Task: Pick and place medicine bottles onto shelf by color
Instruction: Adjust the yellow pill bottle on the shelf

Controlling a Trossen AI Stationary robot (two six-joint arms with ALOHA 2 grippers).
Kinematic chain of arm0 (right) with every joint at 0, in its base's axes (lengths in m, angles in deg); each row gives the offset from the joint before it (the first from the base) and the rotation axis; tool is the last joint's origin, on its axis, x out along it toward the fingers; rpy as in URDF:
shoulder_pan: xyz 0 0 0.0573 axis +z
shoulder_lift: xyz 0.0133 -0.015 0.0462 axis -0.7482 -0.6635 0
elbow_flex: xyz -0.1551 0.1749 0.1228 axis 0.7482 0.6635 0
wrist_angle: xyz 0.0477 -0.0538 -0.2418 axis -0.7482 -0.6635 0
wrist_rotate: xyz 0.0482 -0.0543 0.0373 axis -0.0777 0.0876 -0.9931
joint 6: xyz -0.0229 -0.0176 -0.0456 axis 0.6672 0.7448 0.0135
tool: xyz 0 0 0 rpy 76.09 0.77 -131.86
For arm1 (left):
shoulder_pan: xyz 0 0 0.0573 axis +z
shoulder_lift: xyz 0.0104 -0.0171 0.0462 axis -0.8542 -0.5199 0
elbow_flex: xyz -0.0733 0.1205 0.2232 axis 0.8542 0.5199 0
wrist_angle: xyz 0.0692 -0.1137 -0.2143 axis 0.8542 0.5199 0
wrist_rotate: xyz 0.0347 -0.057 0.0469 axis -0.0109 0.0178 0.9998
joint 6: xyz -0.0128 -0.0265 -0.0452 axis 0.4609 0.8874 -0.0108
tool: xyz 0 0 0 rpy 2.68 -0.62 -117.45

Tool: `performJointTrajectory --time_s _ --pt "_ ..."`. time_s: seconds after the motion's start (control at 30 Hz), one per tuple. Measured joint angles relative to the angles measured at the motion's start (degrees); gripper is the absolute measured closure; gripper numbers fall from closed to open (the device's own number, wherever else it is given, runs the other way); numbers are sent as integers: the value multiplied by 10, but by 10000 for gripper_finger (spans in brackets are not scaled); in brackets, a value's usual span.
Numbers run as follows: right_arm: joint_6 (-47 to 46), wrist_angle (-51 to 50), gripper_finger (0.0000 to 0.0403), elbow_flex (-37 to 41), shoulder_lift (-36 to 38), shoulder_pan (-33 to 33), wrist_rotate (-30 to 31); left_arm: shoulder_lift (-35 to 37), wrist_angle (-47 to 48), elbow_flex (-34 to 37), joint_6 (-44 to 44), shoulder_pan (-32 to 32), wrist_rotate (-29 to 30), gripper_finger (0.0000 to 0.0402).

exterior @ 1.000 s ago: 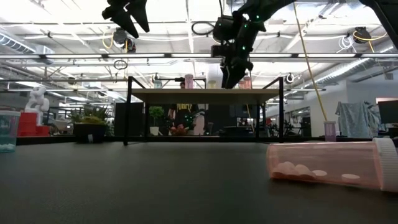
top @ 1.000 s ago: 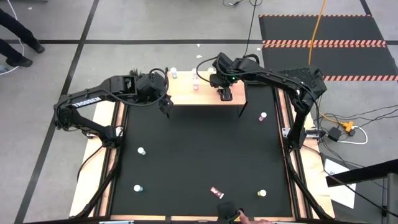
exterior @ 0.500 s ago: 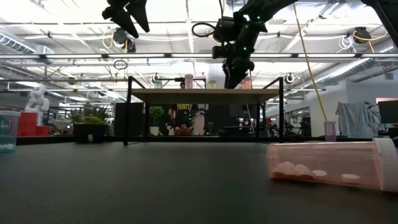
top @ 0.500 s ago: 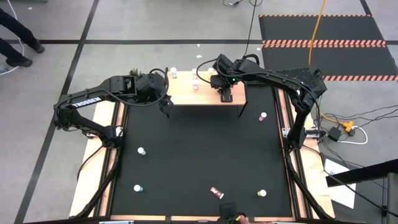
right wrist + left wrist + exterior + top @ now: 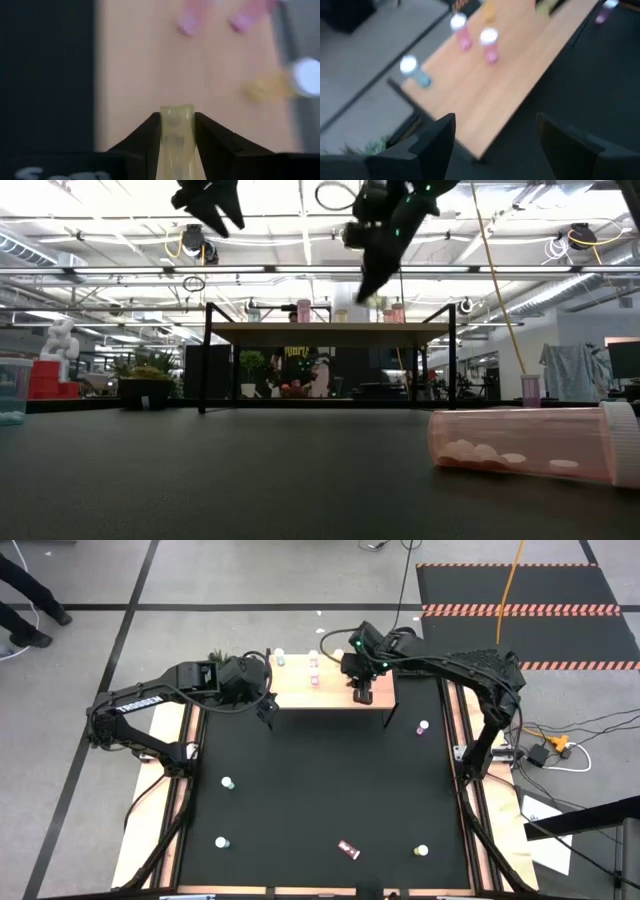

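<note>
Right gripper (image 5: 364,692) is up over the wooden shelf (image 5: 300,692), near its right end, and it's clamped on a yellow bottle (image 5: 176,135): from the wrist camera you see the pale yellow cylinder pinched tight between the two dark fingers (image 5: 145,140), with bare shelf board beyond it. From table level that gripper (image 5: 372,280) hangs clear above the shelf top (image 5: 330,327), not touching it.

On the shelf itself: a blue bottle (image 5: 416,71) stands at the left end, two pink bottles (image 5: 489,44) side by side toward the middle, and another yellow bottle (image 5: 272,86) stands farther along the board from the gripped one.

Left gripper (image 5: 266,708) waits just off the shelf's left front corner, fingers spread wide apart and empty, the shelf edge showing between them from its own camera.

Out on the black table (image 5: 320,790), well away from the shelf, loose bottles are scattered. A pink one (image 5: 530,442) lies on its side right by the low camera, pills visible inside, and a purple-tinted one (image 5: 423,727) stands just off the shelf's right leg.
</note>
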Motion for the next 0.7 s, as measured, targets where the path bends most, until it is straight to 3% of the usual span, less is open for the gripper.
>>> performJointTrajectory --time_s 0.17,0.37,0.47,0.7 --pt "-200 24 305 0 22 0 -213 0 -116 0 -149 -23 -5 128" --pt "-357 59 302 0 22 13 -411 -12 -250 0 -368 -63 -91 128" --pt "-387 70 302 0 24 25 -451 -23 -282 -1 -401 -76 -132 128" --pt "-397 95 301 0 23 55 -454 -57 -306 -1 -396 -83 -196 128"
